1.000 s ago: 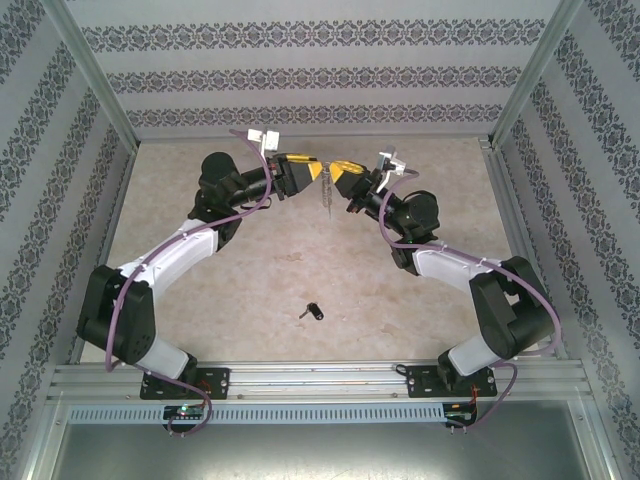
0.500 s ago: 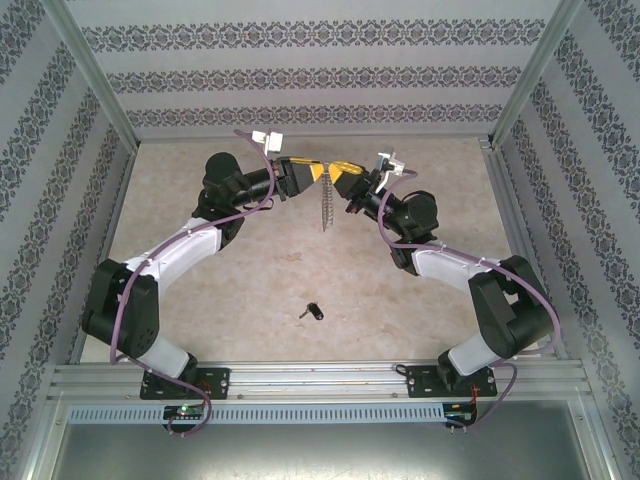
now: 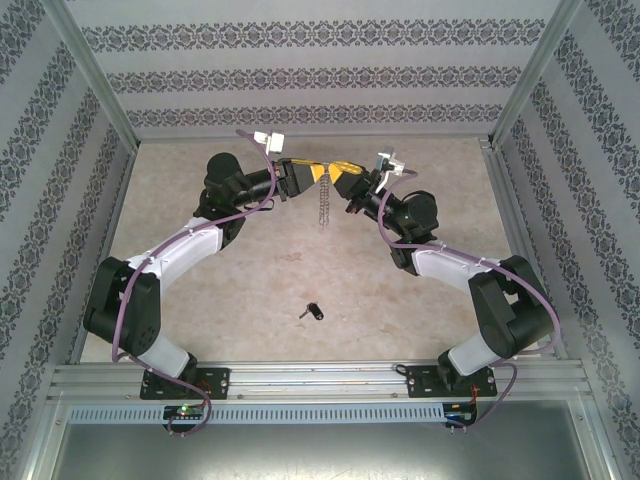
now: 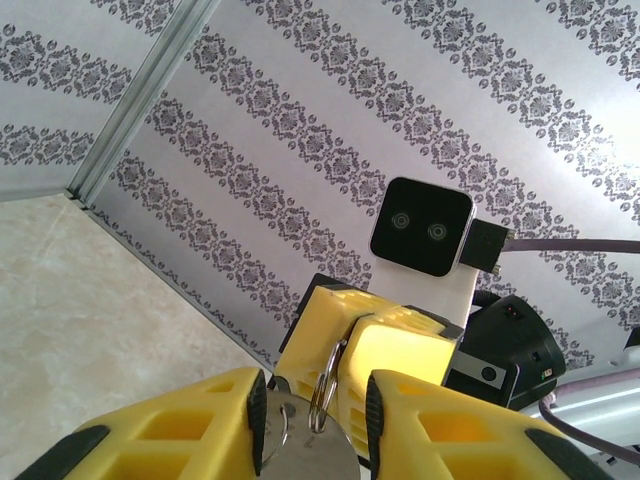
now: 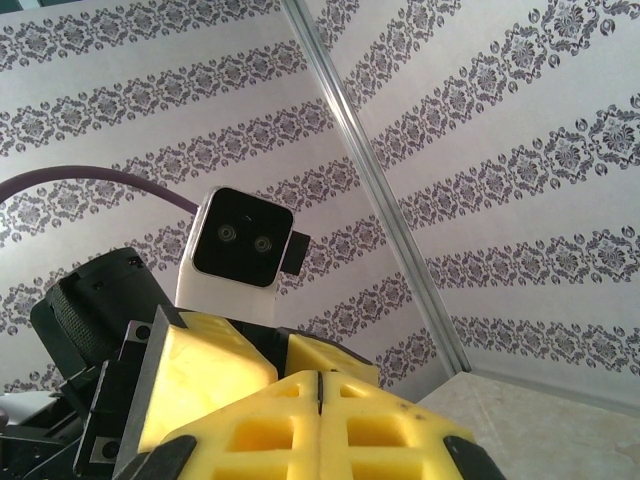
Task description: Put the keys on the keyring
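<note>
- Top external: key (image 3: 314, 311) lies on the surface (image 3: 250, 270), middle, toward its near edge.
- Right tool (image 3: 340, 180) pinches the keyring (image 4: 323, 385), raised toward the far edge; left tool (image 3: 318, 171) is narrow around it, grip unclear.
- One tool should hold it firmly before the other fetches the key.

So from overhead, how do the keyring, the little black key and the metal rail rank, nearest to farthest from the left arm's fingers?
1. keyring: dangling right beside them, far middle.
2. key: lying on the table, centre.
3. metal rail: along the near edge.
</note>
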`<action>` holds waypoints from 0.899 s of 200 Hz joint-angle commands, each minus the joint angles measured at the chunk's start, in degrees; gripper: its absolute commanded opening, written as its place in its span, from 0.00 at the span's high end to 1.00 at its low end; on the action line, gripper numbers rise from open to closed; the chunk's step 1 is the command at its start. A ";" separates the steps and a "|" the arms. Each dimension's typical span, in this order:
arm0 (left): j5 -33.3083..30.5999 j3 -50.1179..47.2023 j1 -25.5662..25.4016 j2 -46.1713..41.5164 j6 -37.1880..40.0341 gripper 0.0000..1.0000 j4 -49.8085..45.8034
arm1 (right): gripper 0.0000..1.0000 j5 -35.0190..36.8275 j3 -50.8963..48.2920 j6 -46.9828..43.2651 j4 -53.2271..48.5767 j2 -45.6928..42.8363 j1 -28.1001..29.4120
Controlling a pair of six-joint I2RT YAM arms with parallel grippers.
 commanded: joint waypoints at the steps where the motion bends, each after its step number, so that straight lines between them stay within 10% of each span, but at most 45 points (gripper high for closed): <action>1: 1.25 1.49 0.40 0.71 -1.01 0.69 4.44 | 1.00 -0.61 1.19 0.34 3.77 -0.54 0.74; 157: 2.86 2.91 -0.70 0.98 5.16 1.00 0.34 | 1.00 -0.90 1.67 1.21 3.76 -0.41 0.76; 180: 1.75 2.41 -0.79 -0.52 10.57 1.00 -2.40 | 0.67 0.08 0.50 3.13 3.79 -1.70 -1.11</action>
